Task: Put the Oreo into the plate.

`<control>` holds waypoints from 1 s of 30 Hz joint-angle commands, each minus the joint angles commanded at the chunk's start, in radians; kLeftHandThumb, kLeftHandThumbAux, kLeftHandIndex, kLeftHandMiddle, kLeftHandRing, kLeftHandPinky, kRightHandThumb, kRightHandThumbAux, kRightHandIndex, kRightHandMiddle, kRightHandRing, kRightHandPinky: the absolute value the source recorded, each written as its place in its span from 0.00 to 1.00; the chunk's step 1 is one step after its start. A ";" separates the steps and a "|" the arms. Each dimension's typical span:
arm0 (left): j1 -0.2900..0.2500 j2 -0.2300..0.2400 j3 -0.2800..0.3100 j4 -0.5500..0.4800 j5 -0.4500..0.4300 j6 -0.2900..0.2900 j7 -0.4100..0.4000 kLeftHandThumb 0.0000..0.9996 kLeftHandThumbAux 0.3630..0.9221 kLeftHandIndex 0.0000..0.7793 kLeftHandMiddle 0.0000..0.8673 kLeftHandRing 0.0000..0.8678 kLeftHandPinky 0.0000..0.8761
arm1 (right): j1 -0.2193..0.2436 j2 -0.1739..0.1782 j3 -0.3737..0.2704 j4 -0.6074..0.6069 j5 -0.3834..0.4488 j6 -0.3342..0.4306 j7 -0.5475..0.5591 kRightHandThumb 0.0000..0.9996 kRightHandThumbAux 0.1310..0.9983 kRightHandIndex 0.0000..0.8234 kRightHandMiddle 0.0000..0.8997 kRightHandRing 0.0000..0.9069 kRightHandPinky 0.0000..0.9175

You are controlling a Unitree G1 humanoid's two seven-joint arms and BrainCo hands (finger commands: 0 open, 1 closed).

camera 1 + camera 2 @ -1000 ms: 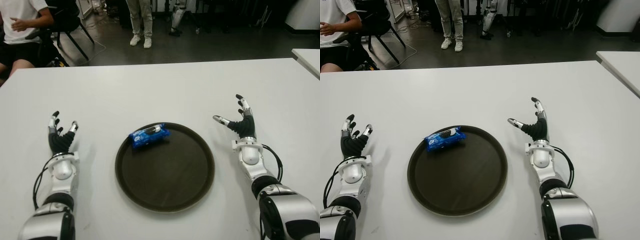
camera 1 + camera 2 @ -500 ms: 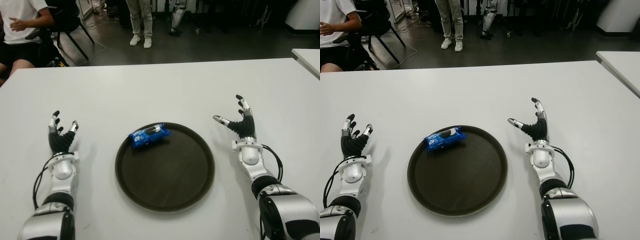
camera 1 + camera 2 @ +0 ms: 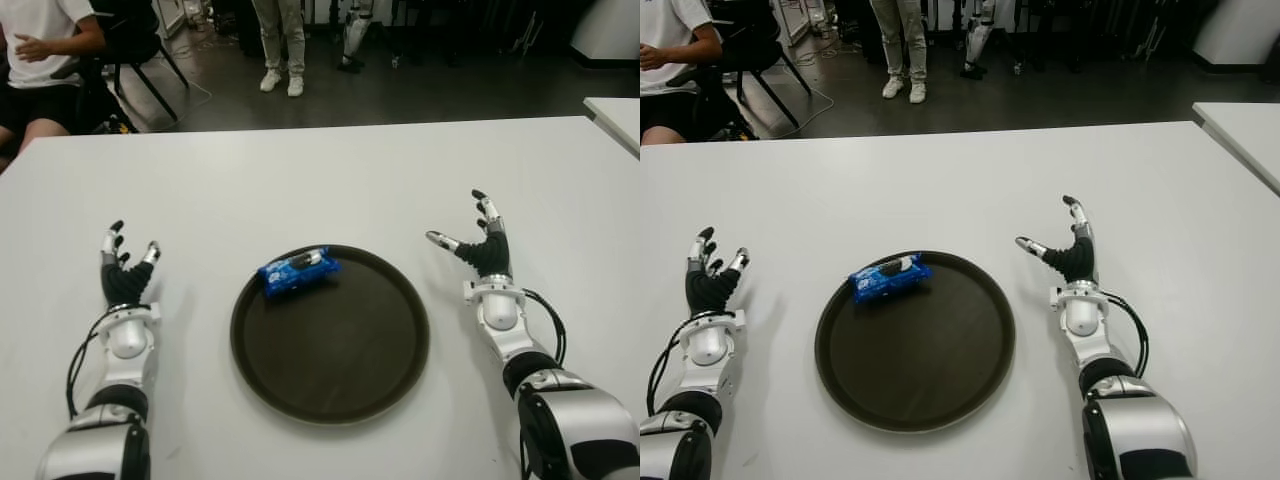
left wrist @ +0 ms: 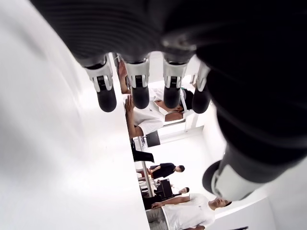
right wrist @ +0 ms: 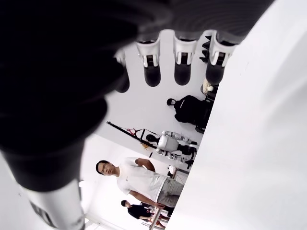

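Observation:
The blue Oreo packet (image 3: 297, 270) lies inside the round dark plate (image 3: 340, 360), near its far left rim. My left hand (image 3: 124, 268) shows to the left of the plate, fingers spread and holding nothing. To the right of the plate is my right hand (image 3: 478, 238), also open and empty, thumb pointing toward the plate. Both wrist views show only straight fingers (image 4: 139, 88) with nothing between them.
The white table (image 3: 330, 180) stretches out beyond the plate. A second white table corner (image 3: 615, 112) is at the far right. A seated person (image 3: 40, 60) is at the far left and a standing person's legs (image 3: 280, 45) are behind the table.

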 joint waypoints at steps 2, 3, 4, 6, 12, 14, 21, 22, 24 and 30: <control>-0.001 0.000 -0.004 0.000 0.005 -0.001 0.005 0.00 0.60 0.05 0.03 0.01 0.00 | 0.000 0.000 0.000 0.001 0.000 0.002 0.000 0.00 0.78 0.04 0.02 0.00 0.03; -0.002 0.000 -0.009 0.001 0.011 -0.001 0.013 0.00 0.60 0.05 0.04 0.01 0.00 | 0.000 0.000 -0.001 0.001 0.002 0.004 0.001 0.00 0.77 0.04 0.01 0.00 0.03; -0.003 0.000 -0.013 0.002 0.016 -0.001 0.019 0.00 0.60 0.05 0.04 0.01 0.00 | 0.000 0.000 -0.002 0.001 0.003 0.005 0.001 0.00 0.77 0.04 0.02 0.00 0.03; -0.005 0.001 -0.018 0.004 0.023 0.000 0.029 0.00 0.60 0.05 0.04 0.02 0.00 | 0.001 0.000 -0.005 0.002 0.006 0.007 0.004 0.00 0.77 0.05 0.02 0.00 0.02; -0.006 0.001 -0.020 0.006 0.029 -0.001 0.039 0.00 0.62 0.06 0.05 0.02 0.00 | 0.000 0.002 -0.008 0.002 0.008 0.010 0.001 0.00 0.77 0.05 0.02 0.00 0.01; -0.006 0.001 -0.020 0.007 0.029 -0.001 0.040 0.00 0.63 0.06 0.05 0.02 0.00 | 0.000 0.003 -0.008 0.002 0.007 0.011 -0.001 0.00 0.77 0.05 0.02 0.00 0.01; -0.010 0.004 -0.020 0.012 0.036 0.002 0.049 0.00 0.58 0.06 0.05 0.01 0.00 | 0.004 0.004 -0.003 0.001 -0.001 0.012 -0.019 0.00 0.77 0.05 0.02 0.00 0.02; -0.009 0.005 -0.020 0.012 0.036 0.002 0.049 0.00 0.58 0.06 0.05 0.01 0.00 | 0.005 0.005 -0.002 0.001 -0.002 0.012 -0.022 0.00 0.77 0.05 0.02 0.00 0.02; -0.010 0.007 -0.019 0.014 0.035 0.001 0.046 0.00 0.59 0.05 0.04 0.01 0.00 | 0.006 0.004 0.004 0.001 -0.009 0.011 -0.035 0.00 0.77 0.05 0.02 0.00 0.01; -0.010 0.007 -0.018 0.014 0.032 -0.004 0.037 0.00 0.62 0.05 0.03 0.00 0.00 | 0.007 0.002 0.014 0.002 -0.024 0.013 -0.054 0.00 0.78 0.04 0.01 0.00 0.01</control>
